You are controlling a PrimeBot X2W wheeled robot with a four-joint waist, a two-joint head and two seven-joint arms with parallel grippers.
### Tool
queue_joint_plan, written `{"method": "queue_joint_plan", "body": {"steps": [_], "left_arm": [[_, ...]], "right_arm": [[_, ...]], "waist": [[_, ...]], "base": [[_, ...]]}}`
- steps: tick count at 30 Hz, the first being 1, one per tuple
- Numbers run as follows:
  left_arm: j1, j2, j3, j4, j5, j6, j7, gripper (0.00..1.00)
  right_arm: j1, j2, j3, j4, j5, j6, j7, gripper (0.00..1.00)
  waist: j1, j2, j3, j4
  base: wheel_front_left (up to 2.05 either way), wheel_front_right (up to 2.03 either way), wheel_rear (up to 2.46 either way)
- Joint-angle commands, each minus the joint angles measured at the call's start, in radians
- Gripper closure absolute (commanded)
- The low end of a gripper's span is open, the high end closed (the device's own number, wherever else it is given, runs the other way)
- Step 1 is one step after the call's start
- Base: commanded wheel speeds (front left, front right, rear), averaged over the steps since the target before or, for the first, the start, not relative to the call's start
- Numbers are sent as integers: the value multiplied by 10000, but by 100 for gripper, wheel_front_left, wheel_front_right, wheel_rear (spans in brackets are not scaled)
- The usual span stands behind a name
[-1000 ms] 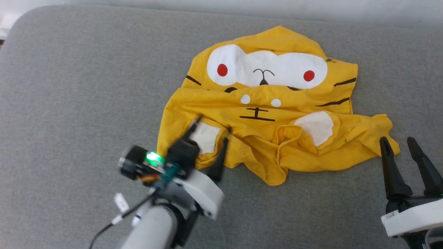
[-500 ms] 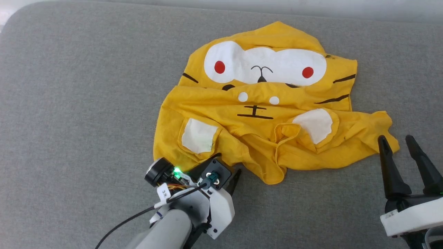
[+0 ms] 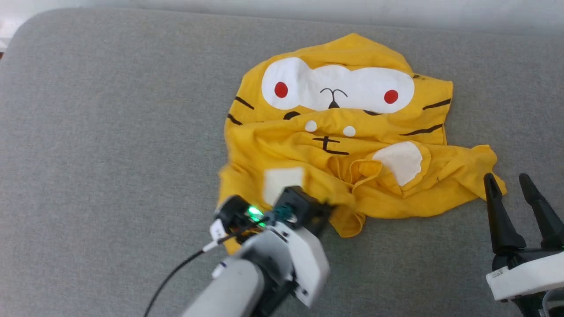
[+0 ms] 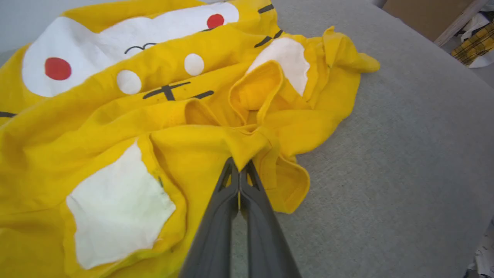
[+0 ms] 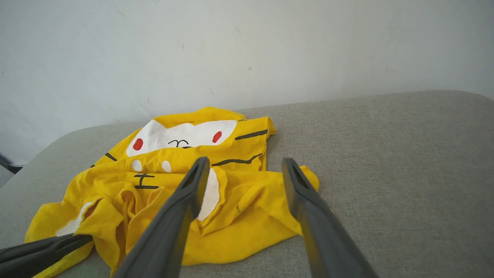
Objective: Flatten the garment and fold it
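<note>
The garment [image 3: 282,145] is a bright yellow T-shirt lying crumpled, print side up, on a grey cushioned surface [image 3: 110,132]. Its cartoon face with white patches and red dots is at the far side. In the left wrist view my left gripper [image 4: 240,168] is shut on a bunched yellow fold at the garment's [image 4: 96,127] near edge, beside a white patch [image 4: 115,208]. In the head view the left gripper [image 3: 321,210] has its fingers hidden under its wrist housing. My right gripper [image 3: 506,177] stands open just off the shirt's near right corner, holding nothing. In the right wrist view the right gripper [image 5: 245,162] points at the garment [image 5: 115,181].
A pale wall [image 5: 247,46] rises behind the cushion's far edge. Beyond the cushion's edge lie a cardboard box [image 4: 428,15] and plaid cloth [image 4: 476,46]. A black cable [image 3: 176,273] trails from the left forearm. Bare grey surface spreads to the left and the near side.
My left gripper went from open over the white patch to the near edge, then shut on a fold. The shirt's near-left part has been drawn rightward and bunched. The right gripper stayed put.
</note>
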Motion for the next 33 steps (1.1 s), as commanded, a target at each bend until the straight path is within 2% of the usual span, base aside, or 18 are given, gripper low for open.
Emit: {"method": "queue_joint_plan", "body": {"steps": [1, 6, 9, 10, 11, 16, 18, 20, 24, 27, 30, 33], "left_arm": [[231, -105, -238, -413, -399, -118, 323, 100], [1026, 158, -1364, -1704, -1975, -248, 2098, 100], [1302, 328, -1753, -1783, -2293, -258, 2398, 100], [1381, 255, -1740, -1718, -2348, -226, 2265, 88], [1372, 235, -1745, -1629, -2222, -178, 2071, 0], [1439, -175, -1402, -1564, -2332, 133, 904, 0], [1440, -269, -949, -1916, -2604, 338, 478, 0], [1370, -214, -333, -2376, -2540, 723, -25, 0], [1462, 607, 884, -2922, -1563, 1923, -615, 0], [1968, 1246, 1517, -2912, -1054, 2762, -443, 0], [2594, 1500, 1766, -2965, -1130, 3156, -38, 0], [3145, 1614, 1554, -3029, -1419, 3080, 573, 0]], "right_arm": [[8, 28, 6, 34, 43, -7, -45, 0], [71, 28, 46, 24, 50, -7, -1, 0], [57, 28, 98, 28, 60, -7, 39, 0], [56, 28, 94, 30, 61, -7, 44, 0], [57, 28, 94, 32, 56, -7, 53, 0], [62, 28, 84, 25, 30, -7, 114, 0], [73, 28, 85, 26, 24, -7, 126, 0], [83, 28, 65, 50, 27, -7, 120, 0], [89, 28, 117, 67, 54, -7, 95, 0], [100, 28, 168, 99, 72, -7, 60, 0], [99, 28, 202, 123, 69, -7, 32, 0], [100, 28, 202, 146, 46, -7, 17, 0]], "waist": [[0, 0, -112, 93], [0, 0, -193, 193], [0, 0, -180, 220], [0, 0, -174, 241], [0, 0, -169, 257], [0, 0, -164, 359], [0, 0, -192, 410], [0, 0, -218, 473], [0, 0, -210, 531], [0, 0, -169, 542], [0, 0, -111, 546], [0, 0, -89, 567]], "base": [[0, 0, 0], [0, 0, 0], [0, 0, 0], [0, 0, 0], [0, 0, 0], [0, 0, 0], [0, 0, 0], [0, 0, 0], [0, 0, 0], [0, 0, 0], [0, 0, 0], [0, 0, 0]]}}
